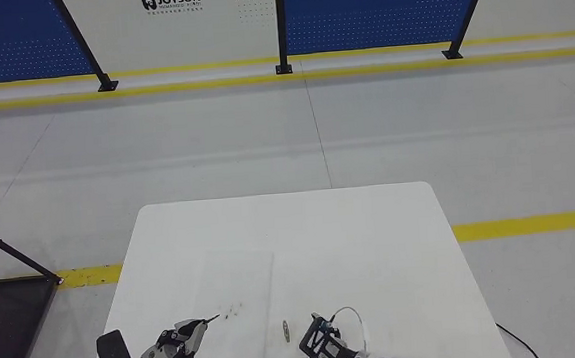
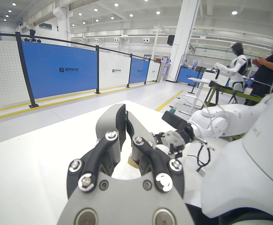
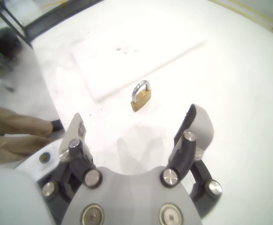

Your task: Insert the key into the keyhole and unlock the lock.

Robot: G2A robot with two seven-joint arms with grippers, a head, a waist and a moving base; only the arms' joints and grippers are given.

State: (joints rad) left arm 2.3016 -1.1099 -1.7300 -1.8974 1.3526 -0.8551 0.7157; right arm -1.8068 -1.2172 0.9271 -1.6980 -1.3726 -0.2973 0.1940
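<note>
Behind the left end effector (image 2: 125, 116), a lock (image 2: 131, 162) (brass corner visible)

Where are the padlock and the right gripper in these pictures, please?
padlock (image 3: 142, 98): right wrist view, on its brass body.
right gripper (image 3: 135, 113): right wrist view, midway between its open fingertips.

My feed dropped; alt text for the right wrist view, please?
A brass padlock lies on the white table just beyond the open claw, not touching it, beside the edge of a flat white mat.
</note>
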